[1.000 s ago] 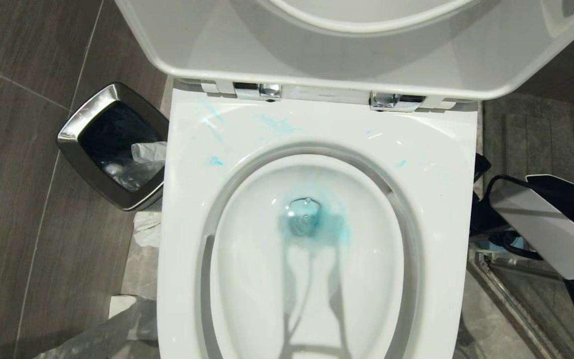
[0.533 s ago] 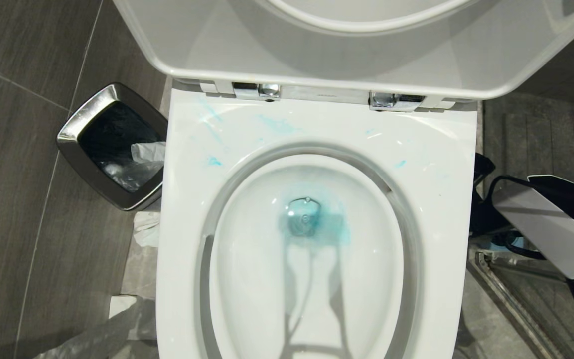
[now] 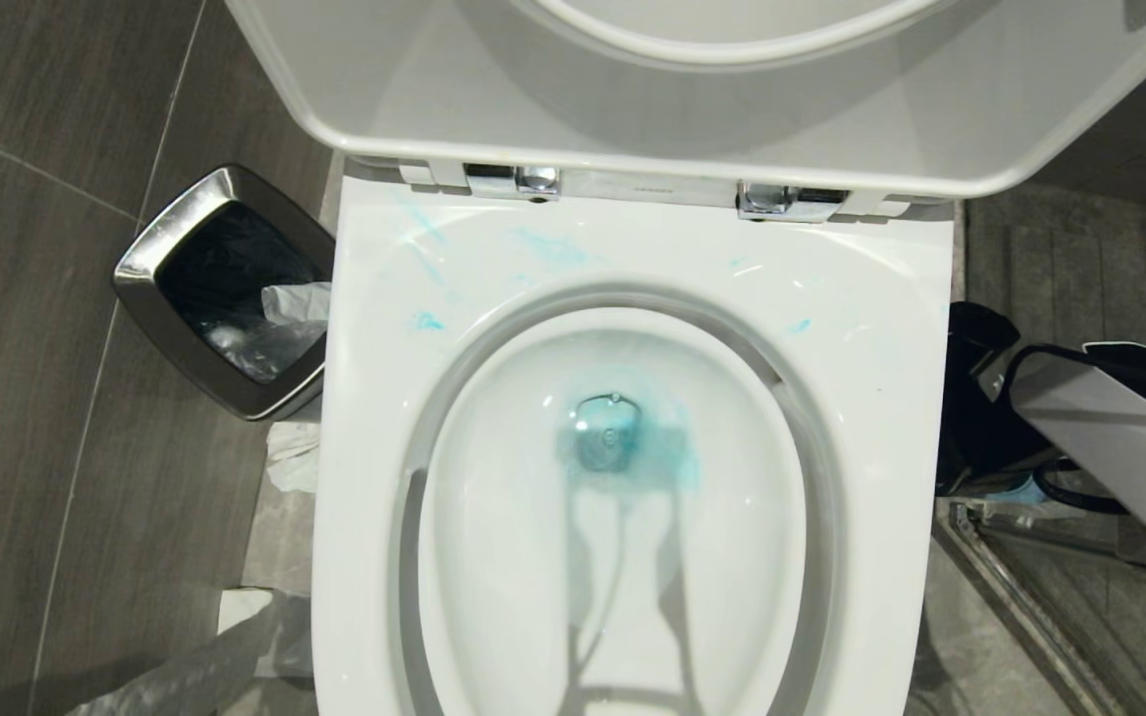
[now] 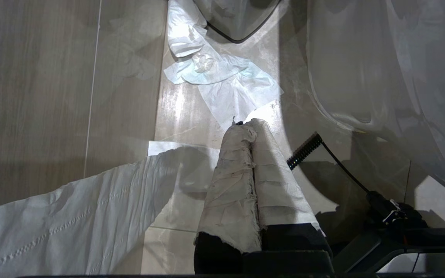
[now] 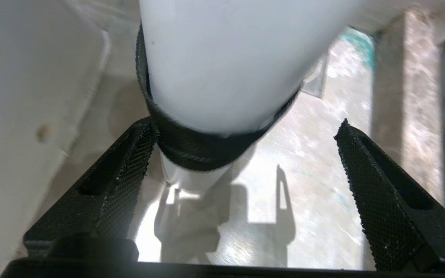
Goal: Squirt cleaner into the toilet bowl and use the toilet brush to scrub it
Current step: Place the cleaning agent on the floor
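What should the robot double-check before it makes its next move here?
1. Cleaner in the toilet bowl: ok. Blue cleaner is pooled around the drain.
2. Lid raised out of the way: ok.
3. Right gripper ready to grasp: ok. It is low beside the toilet with its fingers spread wide.
4. Brush between those fingers: cannot tell. A white object with a dark band sits there, nearer one finger.
5. Rim clean: not ok. There are blue smears near the hinges.
6. Left gripper out of the way: ok. It is shut, low by the floor.
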Robot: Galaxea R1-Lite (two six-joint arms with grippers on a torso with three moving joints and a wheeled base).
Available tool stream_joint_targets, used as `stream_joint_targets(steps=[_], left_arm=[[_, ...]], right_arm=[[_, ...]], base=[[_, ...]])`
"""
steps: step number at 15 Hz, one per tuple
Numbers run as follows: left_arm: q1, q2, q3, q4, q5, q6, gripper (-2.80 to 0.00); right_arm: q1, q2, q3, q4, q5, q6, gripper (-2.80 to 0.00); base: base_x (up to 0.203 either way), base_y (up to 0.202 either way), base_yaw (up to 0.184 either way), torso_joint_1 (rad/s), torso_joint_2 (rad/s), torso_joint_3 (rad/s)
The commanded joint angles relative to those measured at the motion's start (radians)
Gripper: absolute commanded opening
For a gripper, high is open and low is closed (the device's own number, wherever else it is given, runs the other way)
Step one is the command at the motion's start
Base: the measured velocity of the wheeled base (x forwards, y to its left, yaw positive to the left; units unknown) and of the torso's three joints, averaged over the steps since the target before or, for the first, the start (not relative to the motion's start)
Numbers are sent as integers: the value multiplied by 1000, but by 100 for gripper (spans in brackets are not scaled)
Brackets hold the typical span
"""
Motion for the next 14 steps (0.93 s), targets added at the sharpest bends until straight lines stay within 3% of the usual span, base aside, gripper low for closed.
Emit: stream_joint_targets(steps=[1, 8, 11, 14], left_arm=[[0, 0, 6, 0, 1, -1, -280], [0, 0, 6, 0, 1, -1, -280], [0, 0, 6, 0, 1, -1, -280], [0, 0, 6, 0, 1, -1, -280]], right_arm=[[-5, -16, 23, -9, 0, -1, 0], [0, -67, 204, -84, 51, 5, 0], [3, -133, 358, -122, 54, 9, 0], [5, -267, 548, -131, 54, 65, 0]], base=[[0, 0, 0, 0, 0, 0], [0, 0, 0, 0, 0, 0], [0, 0, 0, 0, 0, 0], [0, 0, 0, 0, 0, 0]])
